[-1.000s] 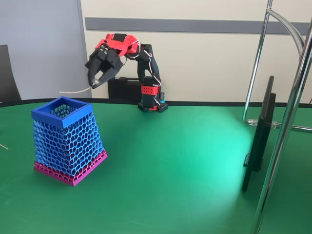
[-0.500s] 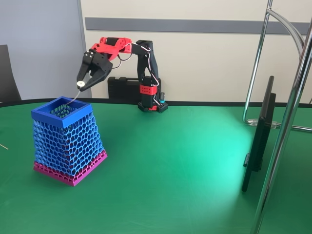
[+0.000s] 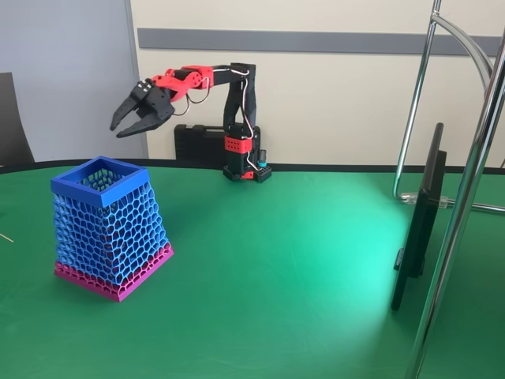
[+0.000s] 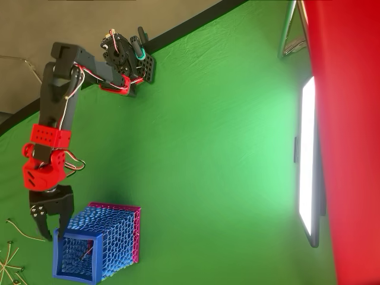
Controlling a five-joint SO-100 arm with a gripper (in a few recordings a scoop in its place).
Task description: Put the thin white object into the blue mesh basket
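The blue mesh basket (image 3: 110, 225) stands on the green table at the left, with a solid blue rim and a magenta base band. My red-and-black gripper (image 3: 118, 130) hangs open in the air above and just behind the basket's rim, with nothing between its fingers. From overhead, the gripper (image 4: 52, 233) sits at the edge of the basket (image 4: 56, 256). The thin white object (image 4: 87, 252) shows as a faint pale line down inside the basket's opening.
A black monitor (image 3: 418, 221) on a chrome stand (image 3: 465, 197) stands at the right. A black case (image 3: 197, 142) lies behind the arm's base. Several loose pale strands (image 4: 15, 234) lie on the table left of the basket in the overhead view.
The gripper held the white strand over the basket, then opened. The strand has left the fingers, and the gripper has swung to the left.
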